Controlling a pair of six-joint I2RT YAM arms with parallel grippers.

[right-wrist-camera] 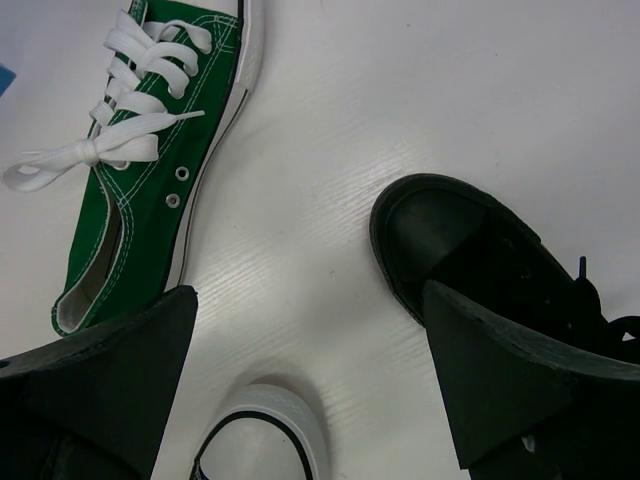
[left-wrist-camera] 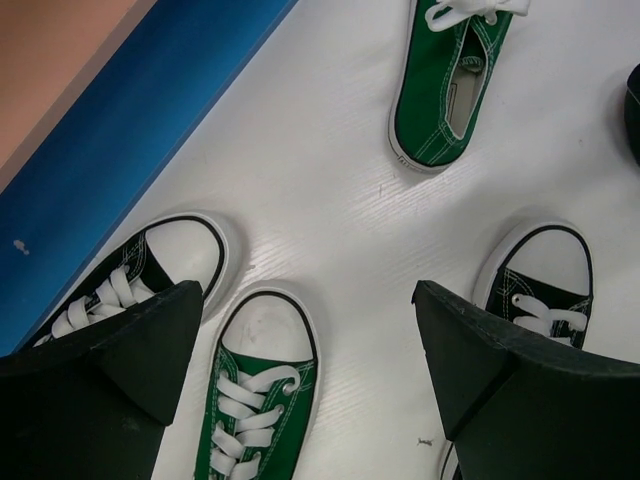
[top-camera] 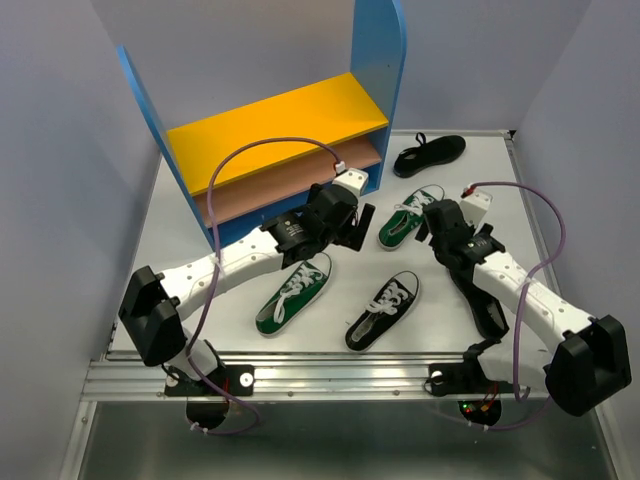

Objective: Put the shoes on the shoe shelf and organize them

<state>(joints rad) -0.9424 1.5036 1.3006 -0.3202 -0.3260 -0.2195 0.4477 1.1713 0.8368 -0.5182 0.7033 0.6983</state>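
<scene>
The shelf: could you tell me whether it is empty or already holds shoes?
Empty, as far as shown: the upper board and the visible strip of the lower board are bare; its back is hidden.

This looks like a robotics laboratory, a small test cell and not a home or a shop. The flat white tabletop (top-camera: 310, 340) is closed in on three sides by plain pale grey wall panels (top-camera: 60, 150). Along its near edge runs a bare aluminium rail (top-camera: 330, 378), and two white-and-black robot arms (top-camera: 230, 265) are fixed there side by side. Loose purple cables (top-camera: 280, 145) loop from the arms in the open. The shoe shelf with blue side panels (top-camera: 385, 60) stands on the tabletop itself.
</scene>
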